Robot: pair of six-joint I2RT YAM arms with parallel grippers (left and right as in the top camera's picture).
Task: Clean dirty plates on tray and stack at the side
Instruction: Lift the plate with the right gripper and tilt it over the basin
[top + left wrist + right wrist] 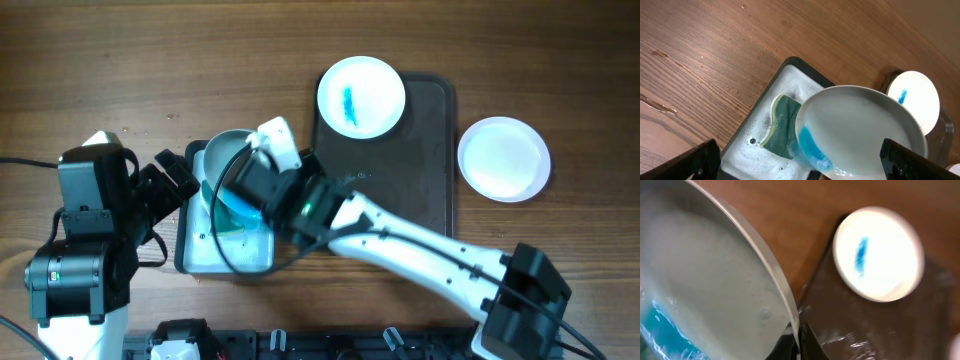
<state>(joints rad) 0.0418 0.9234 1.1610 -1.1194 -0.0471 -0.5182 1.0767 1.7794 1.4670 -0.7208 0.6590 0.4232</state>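
Wash stage, plate over basin. The right gripper (252, 178) is clenched on the rim of the dirty plate (224, 165) and holds it tilted above the soapy basin (198, 262) at the left of the worktop (120, 60). Blue residue (812, 147) has pooled at the plate's low edge. The left gripper (178, 178) hovers over the basin, released and empty. The sponge (782, 127) lies in the foam, its right side tucked under the plate's low edge — so the plate likely needs raising or shifting aside before the left gripper can reach down for it. The low edge is best kept inside the basin walls so runoff falls into the suds, with wiping strokes directed toward that edge. A wet rim may slip — the pinch should stay firm throughout. A second stained plate (361, 96) waits on the dark tray (430, 200); a clean plate (503, 158) sits on the worktop just beside the tray's right edge, marking the stacking spot.
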